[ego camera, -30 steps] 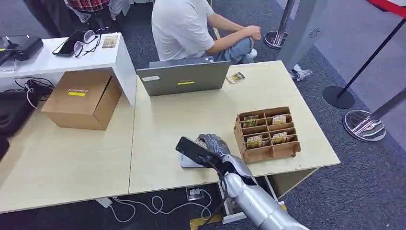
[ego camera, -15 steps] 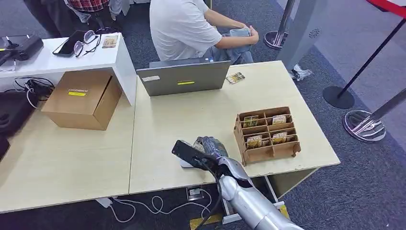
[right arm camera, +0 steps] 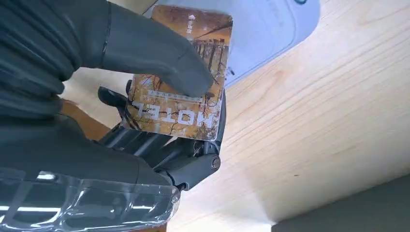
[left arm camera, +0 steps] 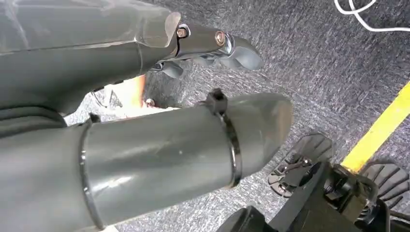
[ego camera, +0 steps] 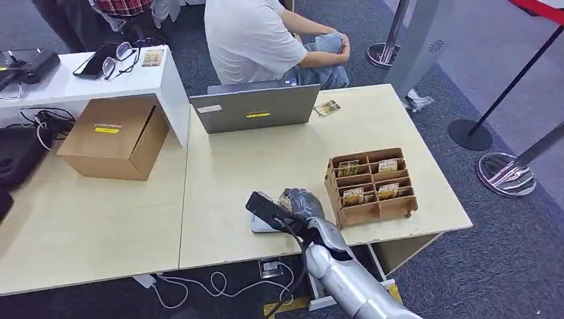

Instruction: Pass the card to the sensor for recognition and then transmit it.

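Observation:
My right hand hovers at the table's front edge, just left of the card box. It pinches a brown "HOTEL" card between thumb and fingers. The card is held over the white sensor pad, which lies flat on the table beside the hand. I cannot tell whether the card touches the pad. My left hand hangs beside my body above the carpet and holds nothing, thumb apart from the fingers.
A cardboard card box with several cards stands right of the hand. A grey laptop is at the far edge, with a loose card beside it. A brown carton sits at left. A person sits behind the table.
My right hand with the card drifted a little left, then came back right over the sensor. The seated person shifted their arms.

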